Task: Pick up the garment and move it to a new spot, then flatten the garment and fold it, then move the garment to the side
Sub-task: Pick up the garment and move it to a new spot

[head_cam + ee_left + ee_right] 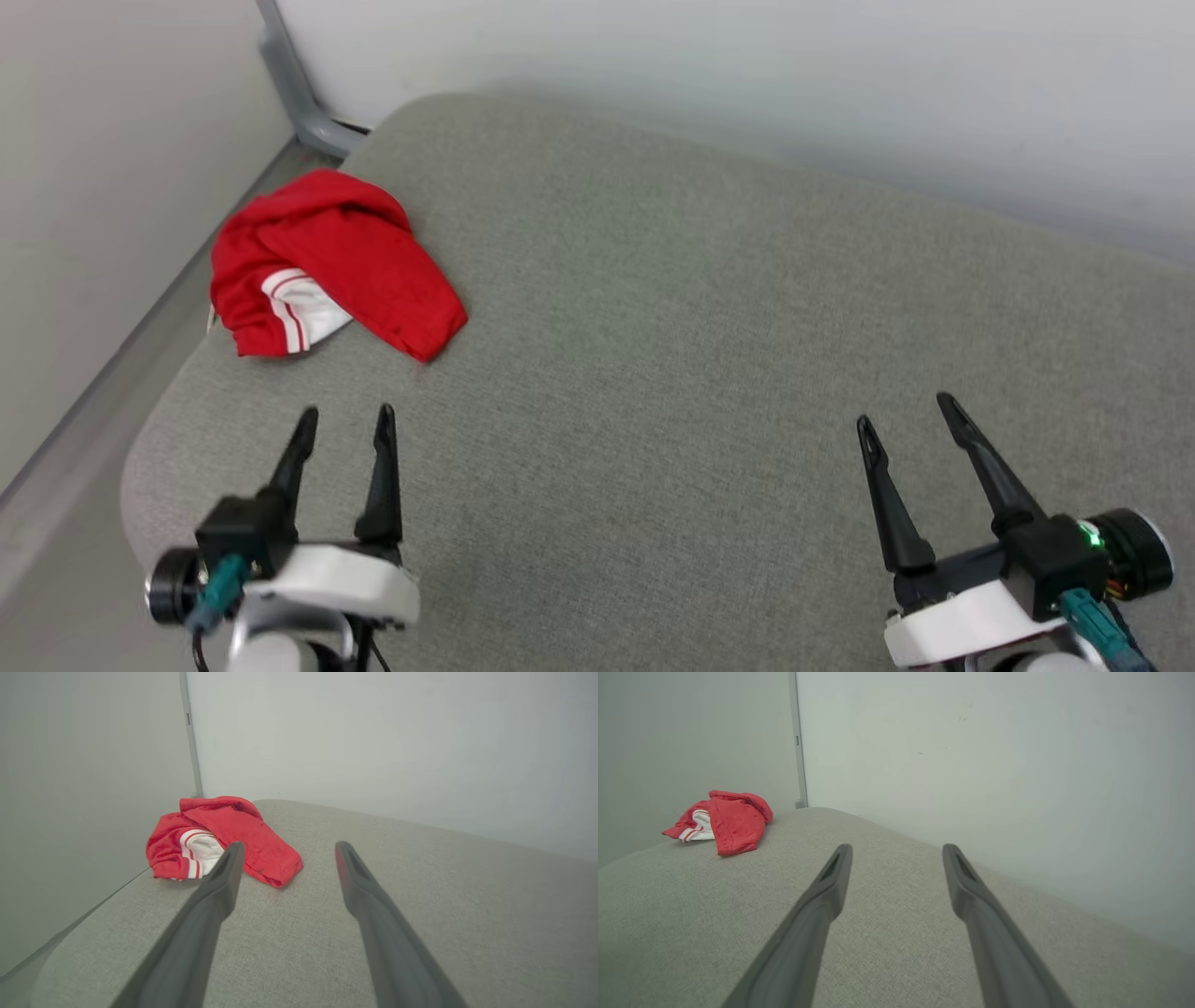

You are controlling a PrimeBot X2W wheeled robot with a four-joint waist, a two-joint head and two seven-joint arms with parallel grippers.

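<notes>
The garment (327, 266) is lying bunched in a heap, so most of its surface is folding in on itself and I am not seeing any print. In the left wrist view, one of my fingers (224, 877) is covering part of the white sleeve. The heap is showing red fabric wrapping one white sleeve with red-white striped trim. It is sitting at 10 o'clock on the grey padded surface (700, 373), near the left edge, at 12 o'clock from my left gripper (347, 411) and apart from it. I am holding the fingers of my left gripper and right gripper (906, 411) spread apart, gripping nothing.
</notes>
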